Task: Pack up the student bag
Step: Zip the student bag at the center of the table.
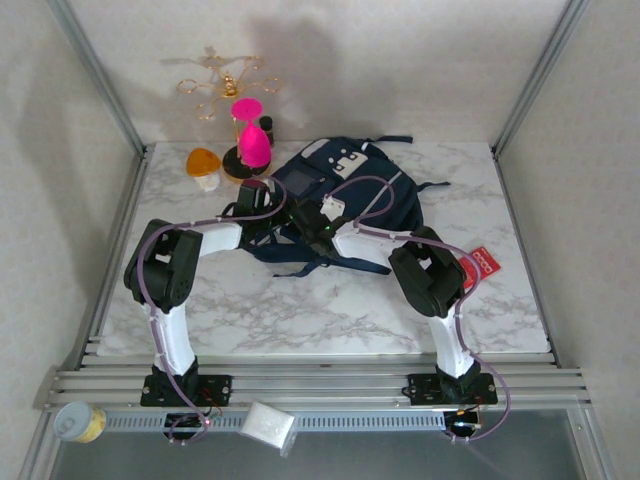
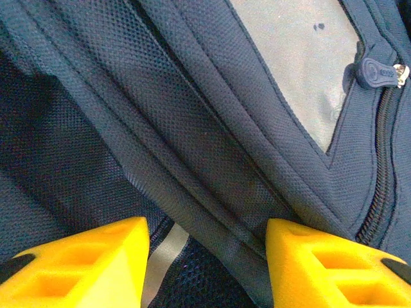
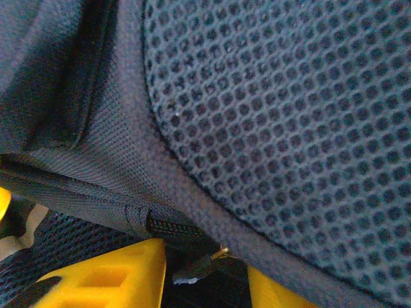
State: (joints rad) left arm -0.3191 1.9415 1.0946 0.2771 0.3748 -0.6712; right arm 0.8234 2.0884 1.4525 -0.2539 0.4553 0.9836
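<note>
Fabric of the student bag (image 1: 372, 190) lay directly under both tools, with the bag flat on the marble table (image 1: 300, 315) and stretching away beyond the fingertips. Your left gripper (image 2: 205, 256) stood about half wide. Its yellow fingers (image 2: 83, 263) were apart, a navy seam ran between them, and a pale stripe showed beside the left one; nothing looked pinched. Your right gripper (image 3: 204, 276) stood narrower, with a small dark tab (image 3: 192, 271) (white-tipped, at the end of a zip (image 3: 172, 227)) sitting in the gap. You could not tell whether the pads had bitten on it.

The step in hand looked like getting that zip open so the bag could be loaded. To do it well, you wanted the right fingers square on the tab, not on the cloth around it. You also wanted the left gripper anchoring fabric close by, so the pull ran along the teeth and did not drag the whole bag.

The left wrist view gave you another zip pull (image 2: 379, 72) and a grey patch (image 2: 289, 58) ahead of the fingertips. The right wrist view gave you honeycomb mesh (image 3: 289, 128) there instead. From the top view you got the layout the close-up cameras lacked. The two tools sat side by side over the bag's near part, and a red packet (image 1: 483, 264) lay outboard of the right arm, well apart.
</note>
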